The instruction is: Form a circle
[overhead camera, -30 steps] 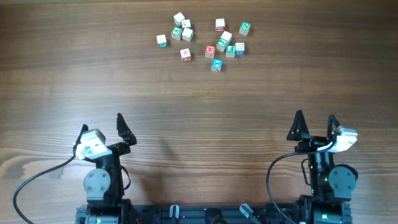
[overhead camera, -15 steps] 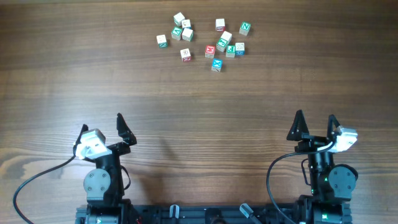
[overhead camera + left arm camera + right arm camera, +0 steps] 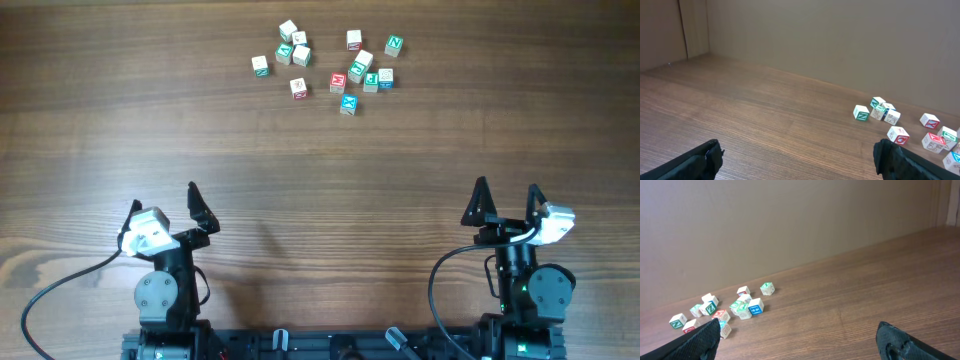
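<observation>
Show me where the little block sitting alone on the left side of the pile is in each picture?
Overhead: the lone block is near the top, left of centre, leftmost of all.
Left wrist: the same block is right of centre, again leftmost.
Right wrist: it is low, near the left edge, leftmost too.
Shared landmark: the pile of letter blocks lies to its right in every view.

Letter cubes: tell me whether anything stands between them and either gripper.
Nothing visible does. Only the wood of the table lies between the letter cubes, scattered loosely at the far side, and the left gripper and right gripper at the near edge. Both have their jaws open and hold nothing.
</observation>
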Motion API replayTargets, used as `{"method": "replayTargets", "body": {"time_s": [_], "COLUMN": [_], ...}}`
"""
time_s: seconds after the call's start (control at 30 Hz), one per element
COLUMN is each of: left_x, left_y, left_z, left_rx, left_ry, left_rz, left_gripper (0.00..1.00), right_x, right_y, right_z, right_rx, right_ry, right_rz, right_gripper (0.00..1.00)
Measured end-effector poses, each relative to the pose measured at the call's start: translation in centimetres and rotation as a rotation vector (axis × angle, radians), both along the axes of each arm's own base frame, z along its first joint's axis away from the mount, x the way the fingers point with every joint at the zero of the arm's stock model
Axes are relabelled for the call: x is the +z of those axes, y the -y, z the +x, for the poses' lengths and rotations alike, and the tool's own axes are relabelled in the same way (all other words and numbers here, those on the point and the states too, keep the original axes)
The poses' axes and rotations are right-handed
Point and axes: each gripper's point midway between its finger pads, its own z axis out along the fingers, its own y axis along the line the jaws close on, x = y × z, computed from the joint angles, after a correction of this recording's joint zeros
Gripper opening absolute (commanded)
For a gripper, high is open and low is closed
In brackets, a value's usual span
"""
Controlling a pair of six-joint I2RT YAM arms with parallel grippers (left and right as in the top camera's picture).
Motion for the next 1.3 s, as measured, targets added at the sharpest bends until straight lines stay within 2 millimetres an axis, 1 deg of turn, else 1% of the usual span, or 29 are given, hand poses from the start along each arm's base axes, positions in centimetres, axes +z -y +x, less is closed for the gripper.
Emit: {"method": "replayTargets", "body": {"time_s": [0.1, 0.27, 0.3, 0.4, 0.47, 0.57, 0.6, 0.67, 0.73, 0.83, 0.9, 0.93, 0.97, 1.0, 1.03, 1.13, 1.2, 1.27, 1.3], "left_x": [0.2, 0.6, 1.4, 5.0, 7.3, 10.7, 11.7, 12.9, 14.8, 16.1, 17.3, 17.5, 17.1, 16.2, 14.6, 12.5, 12.4, 12.4, 12.4], "left_y": [0.4, 2.0, 2.5, 3.2, 3.6, 4.5, 4.8, 5.4, 6.3, 7.0, 7.3, 7.5, 7.8, 8.0, 8.3, 8.6, 8.7, 8.7, 8.7], "left_z": [0.1, 0.3, 0.3, 0.3, 0.8, 2.8, 3.9, 5.8, 8.3, 10.3, 11.9, 12.6, 13.0, 13.1, 12.9, 12.7, 12.7, 12.7, 12.7], "left_rx": [-0.021, -0.119, -0.148, -0.188, -0.211, -0.259, -0.279, -0.311, -0.356, -0.390, -0.405, -0.415, -0.427, -0.436, -0.450, -0.464, -0.467, -0.467, -0.467], "left_ry": [0.008, 0.014, 0.022, 0.052, 0.048, -0.012, -0.054, -0.135, -0.255, -0.407, -0.465, -0.485, -0.509, -0.544, -0.609, -0.690, -0.695, -0.695, -0.695], "left_rz": [-0.001, -0.006, -0.006, -0.005, -0.006, -0.015, -0.021, -0.035, -0.061, -0.096, -0.112, -0.119, -0.128, -0.140, -0.160, -0.187, -0.189, -0.189, -0.189], "left_gripper": [1.00, 1.00, 1.00, 1.00, 1.00, 1.00, 1.00, 1.00, 1.00, 1.00, 1.00, 1.00, 1.00, 1.00, 1.00, 1.00, 1.00, 1.00, 1.00], "right_x": [0.0, 0.0, 0.0, 0.0, 0.0, 0.0, 0.0, 0.0, 0.0, 0.0, 0.0, 0.0, 0.0, 0.0, 0.0, 0.0, 0.2, 0.1, 0.1], "right_y": [0.0, 0.0, 0.0, 0.0, 0.0, 0.0, 0.0, 0.0, 0.0, 0.0, 0.0, 0.0, 0.0, 0.0, 0.0, 0.0, 0.0, -0.2, -0.5], "right_z": [0.0, 0.0, 0.0, 0.0, 0.0, 0.0, 0.0, 0.0, 0.0, 0.0, 0.0, 0.0, 0.0, 0.0, 0.0, 0.0, 0.0, 0.0, 0.0], "right_rx": [0.000, 0.000, 0.000, 0.000, 0.000, 0.000, 0.000, 0.000, 0.000, 0.000, 0.000, 0.000, 0.000, 0.000, 0.000, 0.000, 0.001, 0.010, 0.025], "right_ry": [0.000, 0.000, 0.000, 0.000, 0.001, 0.000, 0.000, 0.001, 0.000, 0.000, 0.000, 0.000, 0.000, 0.000, 0.000, 0.000, 0.009, 0.009, 0.010], "right_rz": [0.000, 0.000, 0.000, 0.000, 0.000, 0.000, 0.000, 0.000, 0.000, 0.000, 0.000, 0.000, 0.000, 0.000, 0.000, 0.000, 0.015, 0.088, 0.175], "right_gripper": [1.00, 1.00, 1.00, 1.00, 1.00, 1.00, 1.00, 1.00, 1.00, 1.00, 1.00, 1.00, 1.00, 1.00, 1.00, 1.00, 1.00, 1.00, 1.00]}}
